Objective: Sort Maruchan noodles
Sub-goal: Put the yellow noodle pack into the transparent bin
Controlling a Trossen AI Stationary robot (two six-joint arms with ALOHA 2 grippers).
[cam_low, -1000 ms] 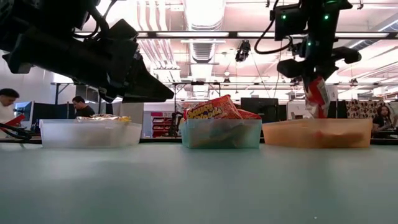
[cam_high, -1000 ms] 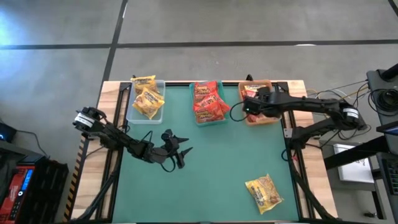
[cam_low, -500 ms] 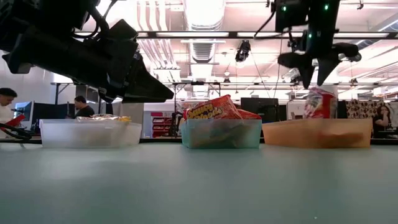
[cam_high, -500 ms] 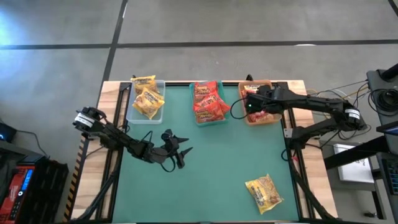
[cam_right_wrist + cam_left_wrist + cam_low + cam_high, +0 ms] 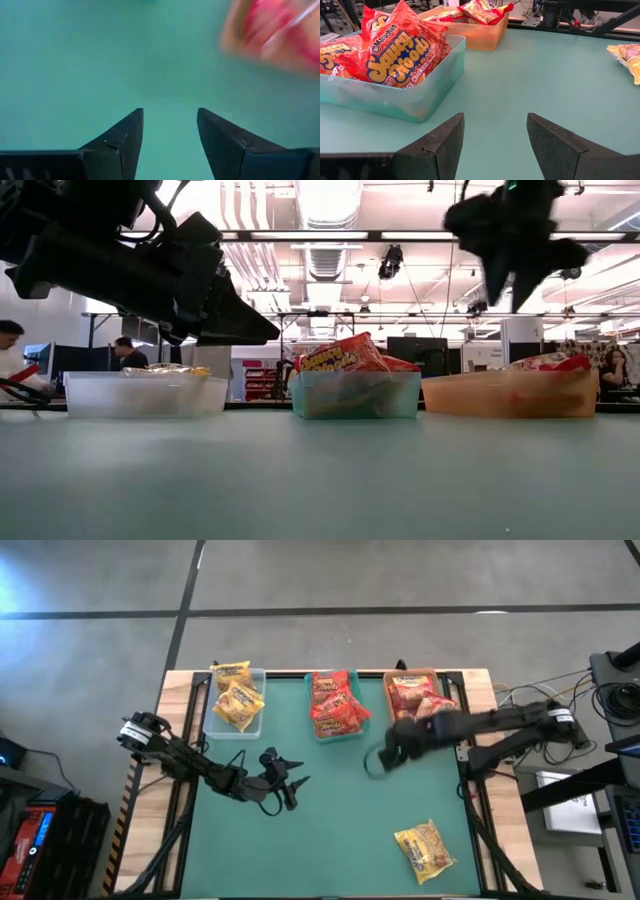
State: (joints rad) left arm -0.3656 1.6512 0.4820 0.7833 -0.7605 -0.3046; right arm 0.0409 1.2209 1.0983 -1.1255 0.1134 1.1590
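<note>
**Right end effector empty; last loose yellow packet lies nearer the front edge**

Nearest the front edge of the counter, on its right side: one yellow Maruchan packet lying flat, long axis slightly diagonal, well apart from all trays. It's the only packet not yet sorted.

Right end effector hovers above bare counter just in front of the tan tray, fingers spread, nothing between them in the right wrist view. The loose packet lies toward the front and slightly right of it, and the right arm looks nearer, so it's likely the one to fetch it.

Left end effector waits over the left-centre counter, fingers apart, holding nothing.

Far edge: clear tray with yellow packets, teal tray with orange-red packets, tan tray with red packets.
</note>
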